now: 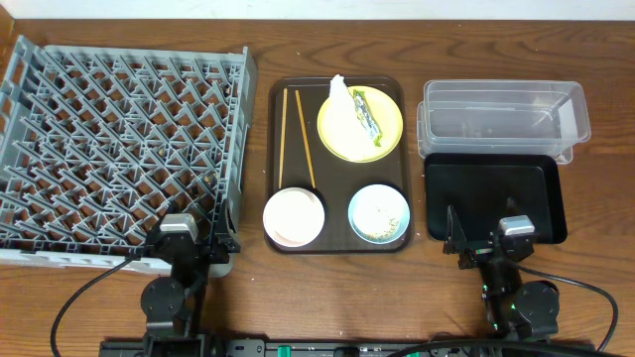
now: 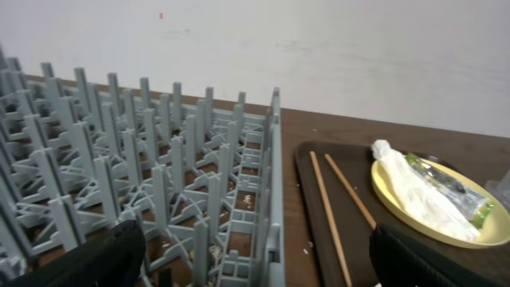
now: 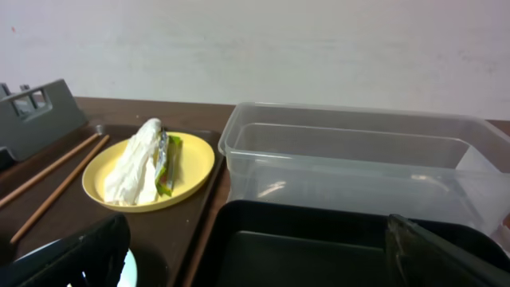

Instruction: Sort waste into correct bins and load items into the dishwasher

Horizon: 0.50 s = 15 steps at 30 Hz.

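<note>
Wide open and empty, the left claw (image 2: 263,255) sits by the dish rack (image 1: 109,139), presumably for dishes, the right claw (image 3: 259,255) by the black tray (image 1: 496,183) for the napkin (image 1: 339,104) and wrapper (image 1: 368,117) on the yellow plate (image 1: 389,137).

Narrow gaps separate serving tray (image 1: 335,180) from dish rack (image 1: 119,149) and black tray (image 1: 491,193).

The wooden bench (image 1: 327,297) is being occupied by a grey dish rack (image 1: 119,149) at frame left, a dark brown serving tray (image 1: 335,178) at centre, and a clear tub (image 1: 501,124) above a black tray (image 1: 491,193) at right.
</note>
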Each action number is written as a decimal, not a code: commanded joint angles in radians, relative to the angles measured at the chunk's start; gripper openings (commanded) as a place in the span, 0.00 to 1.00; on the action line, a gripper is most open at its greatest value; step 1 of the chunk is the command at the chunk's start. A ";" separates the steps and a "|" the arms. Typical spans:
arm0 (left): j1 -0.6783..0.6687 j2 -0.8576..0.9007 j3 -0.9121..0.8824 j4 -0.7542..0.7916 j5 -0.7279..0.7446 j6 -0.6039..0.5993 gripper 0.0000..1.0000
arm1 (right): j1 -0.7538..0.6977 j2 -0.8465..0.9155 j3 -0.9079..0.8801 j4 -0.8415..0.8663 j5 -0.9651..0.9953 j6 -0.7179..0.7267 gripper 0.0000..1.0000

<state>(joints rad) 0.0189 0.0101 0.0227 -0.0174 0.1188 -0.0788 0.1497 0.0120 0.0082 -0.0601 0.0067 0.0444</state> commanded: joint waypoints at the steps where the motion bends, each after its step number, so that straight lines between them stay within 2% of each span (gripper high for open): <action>1: 0.002 -0.006 -0.019 0.013 0.062 -0.006 0.93 | -0.008 -0.005 -0.003 0.022 -0.042 0.004 0.99; 5: 0.002 -0.006 -0.002 0.047 0.110 -0.014 0.93 | -0.008 -0.005 0.007 0.080 -0.114 0.004 0.99; 9: 0.002 0.009 0.068 0.041 0.117 -0.053 0.93 | -0.008 0.014 0.093 0.057 -0.173 0.007 0.99; 15: 0.002 0.191 0.309 -0.052 0.121 -0.058 0.93 | -0.008 0.228 0.318 0.009 -0.174 0.065 0.99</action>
<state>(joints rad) 0.0189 0.1215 0.1993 -0.0540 0.2184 -0.1200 0.1497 0.1471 0.2157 -0.0372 -0.1440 0.0635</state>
